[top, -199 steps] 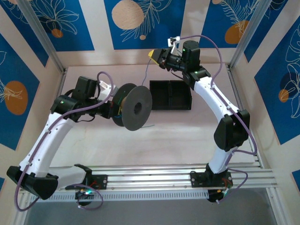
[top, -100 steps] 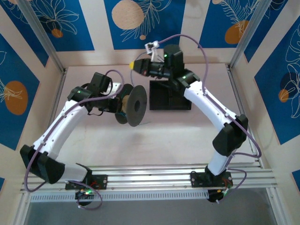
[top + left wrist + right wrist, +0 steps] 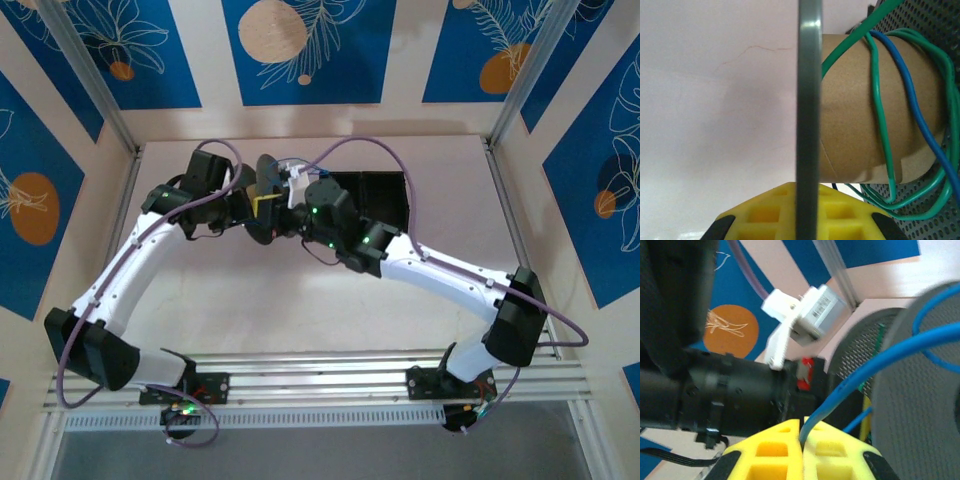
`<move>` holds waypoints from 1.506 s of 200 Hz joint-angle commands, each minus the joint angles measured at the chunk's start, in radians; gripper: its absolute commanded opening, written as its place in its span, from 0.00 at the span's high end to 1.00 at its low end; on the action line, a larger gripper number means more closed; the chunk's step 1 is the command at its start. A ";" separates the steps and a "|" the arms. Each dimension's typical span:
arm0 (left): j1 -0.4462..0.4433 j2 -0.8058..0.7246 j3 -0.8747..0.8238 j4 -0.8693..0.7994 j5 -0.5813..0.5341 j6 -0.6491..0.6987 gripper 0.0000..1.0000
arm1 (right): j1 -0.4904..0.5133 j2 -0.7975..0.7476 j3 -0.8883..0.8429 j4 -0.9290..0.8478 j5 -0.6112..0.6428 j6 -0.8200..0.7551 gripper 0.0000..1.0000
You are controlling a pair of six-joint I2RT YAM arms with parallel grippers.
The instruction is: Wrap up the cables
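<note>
L pincer [image 3: 807,220] clamped on grey flange of spool [image 3: 809,100], spool held edge-on over pink counter [image 3: 715,100]. Green cable [image 3: 883,130] & blue cable [image 3: 912,100] looped loosely round cardboard core [image 3: 850,115], btw the flanges. R pincer [image 3: 802,440] pressed together, pinching blue cable at the yellow tips, cable leading up & right beside spool's perforated flange. Top view: both pincers close together at spool, just left of black tray [image 3: 385,195].
</note>
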 commanded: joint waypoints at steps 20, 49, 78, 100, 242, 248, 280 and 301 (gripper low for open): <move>0.059 -0.095 -0.023 0.224 -0.100 -0.240 1.00 | 0.083 -0.091 -0.118 0.096 0.210 0.127 1.00; 0.066 -0.138 -0.030 0.275 -0.114 -0.319 1.00 | 0.093 -0.109 -0.204 0.074 0.323 0.304 1.00; 0.079 -0.179 -0.045 0.336 -0.053 -0.366 1.00 | 0.051 -0.119 -0.299 0.077 0.333 0.474 1.00; 0.091 -0.208 -0.060 0.365 0.030 -0.388 1.00 | -0.026 -0.125 -0.356 0.111 0.269 0.548 1.00; 0.098 -0.242 0.028 0.296 0.071 -0.035 1.00 | -0.203 -0.337 -0.380 0.106 -0.360 0.351 0.33; 0.099 -0.242 0.040 0.286 0.073 -0.011 1.00 | -0.218 -0.353 -0.374 0.084 -0.381 0.353 0.32; 0.099 -0.234 0.110 0.196 0.075 0.114 1.00 | -0.302 -0.426 -0.307 -0.074 -0.472 0.263 0.30; 0.099 -0.245 0.115 0.189 0.101 0.172 1.00 | -0.360 -0.445 -0.252 -0.130 -0.542 0.252 0.31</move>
